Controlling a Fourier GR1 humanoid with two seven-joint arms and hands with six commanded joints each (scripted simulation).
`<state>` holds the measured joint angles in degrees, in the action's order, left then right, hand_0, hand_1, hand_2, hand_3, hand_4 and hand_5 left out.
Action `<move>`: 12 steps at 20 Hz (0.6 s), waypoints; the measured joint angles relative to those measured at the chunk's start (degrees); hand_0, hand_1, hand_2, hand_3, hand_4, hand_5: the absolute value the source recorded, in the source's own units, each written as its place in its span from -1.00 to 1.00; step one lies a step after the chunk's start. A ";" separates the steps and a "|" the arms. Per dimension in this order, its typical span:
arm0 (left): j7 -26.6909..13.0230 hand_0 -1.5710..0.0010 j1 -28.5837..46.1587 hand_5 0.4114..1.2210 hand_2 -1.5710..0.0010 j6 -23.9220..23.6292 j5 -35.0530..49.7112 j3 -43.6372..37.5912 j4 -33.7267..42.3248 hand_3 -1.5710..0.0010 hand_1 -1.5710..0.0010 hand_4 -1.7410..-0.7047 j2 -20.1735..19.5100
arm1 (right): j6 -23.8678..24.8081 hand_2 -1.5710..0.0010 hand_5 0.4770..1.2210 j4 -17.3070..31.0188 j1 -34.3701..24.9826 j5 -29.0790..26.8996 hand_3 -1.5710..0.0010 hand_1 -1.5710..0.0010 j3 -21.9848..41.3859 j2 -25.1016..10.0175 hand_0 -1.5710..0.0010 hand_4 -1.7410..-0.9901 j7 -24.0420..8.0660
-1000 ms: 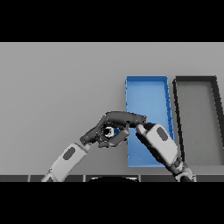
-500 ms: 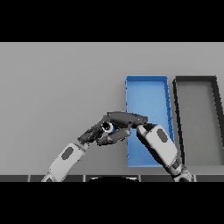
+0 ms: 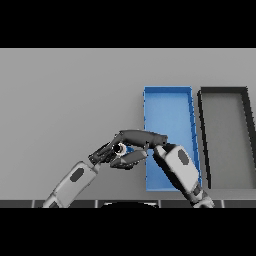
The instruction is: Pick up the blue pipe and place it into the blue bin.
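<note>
While right hand (image 3: 134, 146) pinches blue pipe (image 3: 128, 149) | left hand (image 3: 101, 155) curled beside | blue bin (image 3: 168, 102), dark bin (image 3: 223, 95) beyond

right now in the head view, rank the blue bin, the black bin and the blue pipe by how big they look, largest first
1. blue bin and black bin: they look about alike, so I won't rank one over the other; the right arm hides part of the blue one.
2. blue pipe: far the smallest, only a sliver showing between the right hand and left hand.
</note>
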<state>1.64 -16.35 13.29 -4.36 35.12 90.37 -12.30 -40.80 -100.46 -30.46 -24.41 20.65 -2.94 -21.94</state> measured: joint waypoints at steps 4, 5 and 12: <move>-1.20 0.94 -0.54 -0.49 0.95 0.57 1.14 -1.03 0.11 0.94 0.94 0.65 -0.73 | -0.04 -1.00 0.99 0.50 -1.02 0.80 -1.00 -1.00 -0.69 -0.15 -1.00 -0.33 0.06; -1.78 0.95 -0.54 -0.54 0.96 0.92 1.84 -1.22 -0.12 0.95 0.95 0.65 -0.54 | -0.20 -1.00 1.00 0.93 -0.76 0.43 -1.00 -1.00 -0.91 -0.03 -1.00 -0.33 0.39; -4.24 0.99 1.11 -0.68 0.99 0.30 2.29 -1.20 -0.76 0.99 0.99 0.61 0.15 | 3.42 -1.00 1.00 0.24 -1.62 -8.07 -1.00 -1.00 -2.35 -0.47 -1.00 -0.47 -5.06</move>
<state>-2.60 -15.24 13.59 -2.06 33.92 89.61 -12.15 -37.37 -100.22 -32.08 -32.48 18.30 -3.42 -26.99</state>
